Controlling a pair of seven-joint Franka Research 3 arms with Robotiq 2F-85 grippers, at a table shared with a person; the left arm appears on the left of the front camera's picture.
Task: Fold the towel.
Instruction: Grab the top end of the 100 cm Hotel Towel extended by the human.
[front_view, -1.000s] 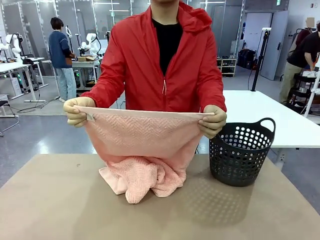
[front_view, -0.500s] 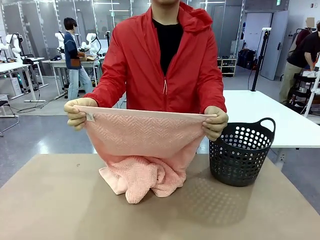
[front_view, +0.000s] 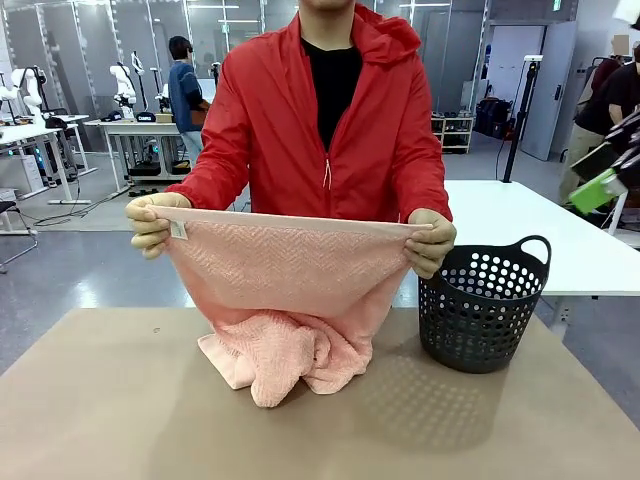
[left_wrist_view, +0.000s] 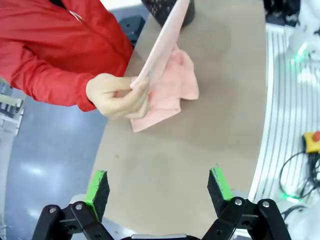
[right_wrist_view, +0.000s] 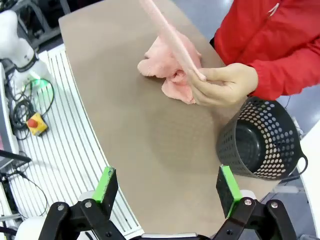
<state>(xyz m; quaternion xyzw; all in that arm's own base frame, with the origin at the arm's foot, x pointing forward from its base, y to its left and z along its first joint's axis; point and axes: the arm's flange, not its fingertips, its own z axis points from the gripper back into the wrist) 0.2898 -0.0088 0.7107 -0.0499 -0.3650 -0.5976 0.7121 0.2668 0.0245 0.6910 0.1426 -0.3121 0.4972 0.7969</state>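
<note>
Salmon-pink towel (front_view: 290, 270) hangs far-centre over table (front_view: 100, 400). Top hem is pulled taut btwn the person's one hand (front_view: 150, 222) at left and other hand (front_view: 430, 243) at right. Lower half is bunched on the tabletop, just left of black perforated basket (front_view: 480, 310). Both left gripper (left_wrist_view: 157, 171) and right gripper (right_wrist_view: 166, 169) hover near side, jaws wide, holding nothing. Likely step is taking the corners: come in from outside, pinch hem beside the fingers w/o nipping them, keep edge taut, and get the bunch flat before folding.

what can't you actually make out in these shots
- Towel back face: front view, turned toward the person.
- Label print: front view, too small to read.
- Basket floor: front view, behind its own wall.
- Most of the basket: left wrist view, cut off by top edge.
</note>
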